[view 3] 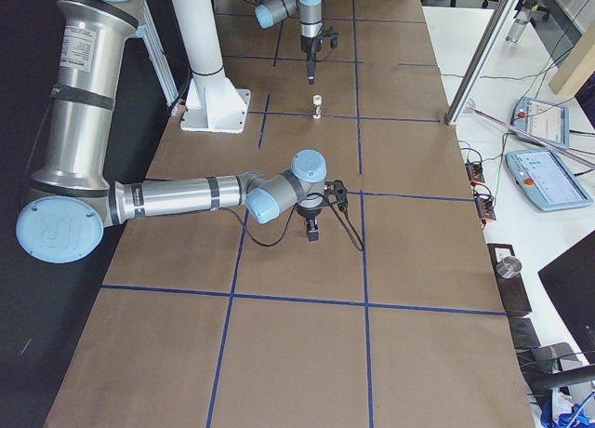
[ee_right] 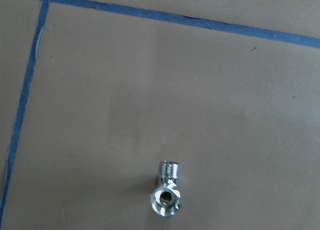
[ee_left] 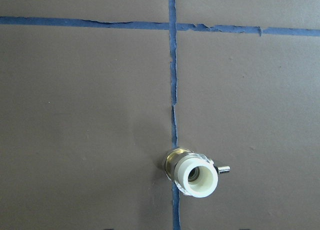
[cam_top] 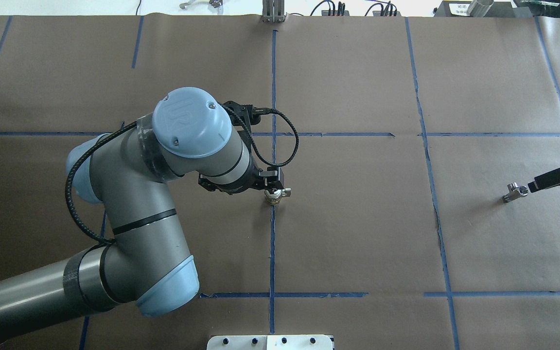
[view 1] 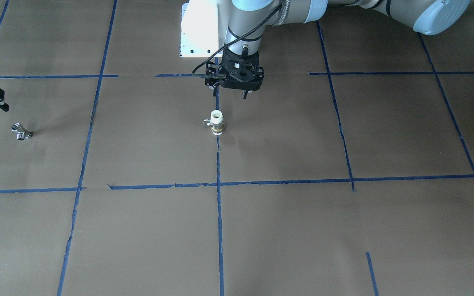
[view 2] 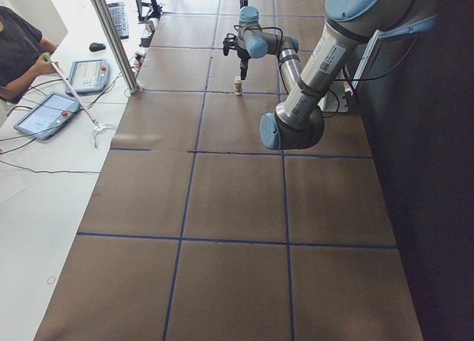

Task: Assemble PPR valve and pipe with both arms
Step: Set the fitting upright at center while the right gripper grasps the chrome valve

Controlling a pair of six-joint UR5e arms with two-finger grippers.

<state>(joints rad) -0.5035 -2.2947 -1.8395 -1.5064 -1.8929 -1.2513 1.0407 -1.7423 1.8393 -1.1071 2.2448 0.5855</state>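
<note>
The left gripper [view 1: 240, 89] hangs just on the robot's side of the white plastic valve with a brass base [view 1: 217, 122], its jaws looking spread and gripping nothing. The valve stands upright and untouched on the blue tape line [view 1: 219, 213] at mid-table. Well apart, at the table's far end, the small chrome metal fitting [view 1: 22, 132] lies on the brown paper-covered table [view 1: 344, 246], with the right gripper [cam_top: 547, 181] just beside it, its jaws wide open.
</note>
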